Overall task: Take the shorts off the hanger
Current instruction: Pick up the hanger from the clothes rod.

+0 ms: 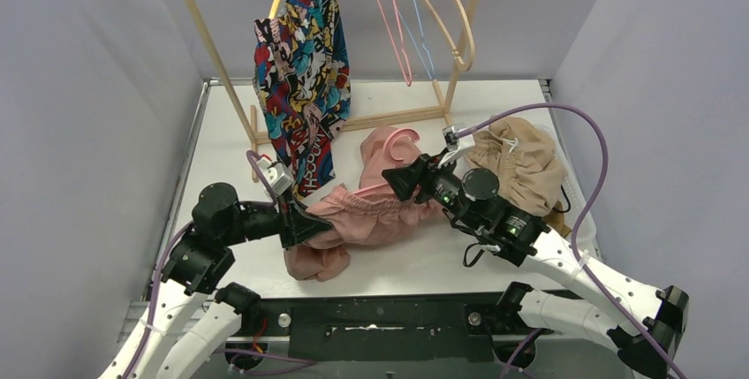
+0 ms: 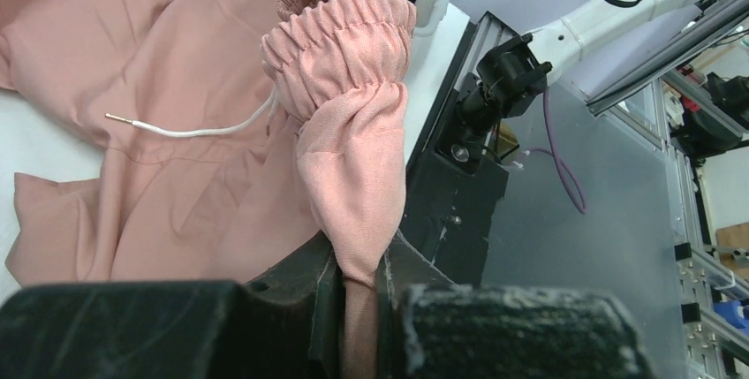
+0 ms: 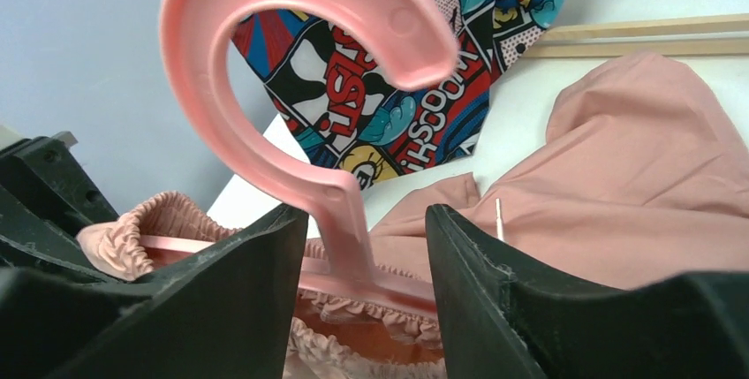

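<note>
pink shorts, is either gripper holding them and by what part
The left gripper is shut on the pink shorts, pinching a fold of cloth just below the gathered waistband. The right gripper straddles the pink hanger neck, not yet clamped.

Matt pink cloth shorts [image 2: 177, 176], seemingly smooth plastic hanger [image 3: 265, 61].

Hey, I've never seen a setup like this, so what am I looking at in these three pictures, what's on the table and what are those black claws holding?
These are two robot arms bolted to a table's near edge. One picture looks down from above; the other two come from cameras on each wrist. On the table lie dusty pink shorts on a pink hanger, and beige shorts at the right. Comic-print shorts hang on a wooden rack behind. The left gripper is shut on a fold of the pink shorts. The right gripper straddles the hanger's neck, its fingers not touching it.
</note>
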`<state>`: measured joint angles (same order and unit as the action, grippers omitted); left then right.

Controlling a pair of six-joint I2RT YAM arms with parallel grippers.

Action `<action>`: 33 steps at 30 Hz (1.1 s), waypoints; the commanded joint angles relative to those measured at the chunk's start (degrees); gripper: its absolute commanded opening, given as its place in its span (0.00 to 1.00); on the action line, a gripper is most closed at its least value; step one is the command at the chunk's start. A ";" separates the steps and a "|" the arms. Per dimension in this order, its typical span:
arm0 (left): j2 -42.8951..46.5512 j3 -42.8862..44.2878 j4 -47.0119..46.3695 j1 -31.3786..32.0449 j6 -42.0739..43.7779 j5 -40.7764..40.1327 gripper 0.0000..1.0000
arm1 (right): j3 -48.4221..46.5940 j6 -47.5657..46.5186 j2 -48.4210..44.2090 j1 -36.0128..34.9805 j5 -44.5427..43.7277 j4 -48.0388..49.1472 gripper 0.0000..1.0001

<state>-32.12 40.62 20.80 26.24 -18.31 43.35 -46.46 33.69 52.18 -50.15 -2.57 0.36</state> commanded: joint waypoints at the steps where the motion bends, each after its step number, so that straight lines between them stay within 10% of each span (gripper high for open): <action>1: -0.28 1.93 -5.60 0.30 -0.70 1.72 0.00 | -2.42 0.03 1.07 -1.62 -0.42 2.90 0.42; 6: -0.10 2.76 -4.76 0.30 0.48 -2.74 0.00 | -4.55 -0.83 1.67 -4.07 -2.90 0.16 0.21; 16: -0.18 7.69 -6.56 0.30 2.07 -14.91 0.65 | -11.02 -7.10 -1.57 -11.94 -11.57 -5.34 0.00; 33: -11.40 15.61 6.92 0.30 9.69 -8.14 0.73 | -19.43 -14.61 14.96 -22.10 -28.10 -14.88 0.00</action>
<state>-42.37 57.23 27.59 26.52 -10.50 30.02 -66.54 18.37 68.95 -71.75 -28.99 -17.17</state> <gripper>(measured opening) 0.726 0.218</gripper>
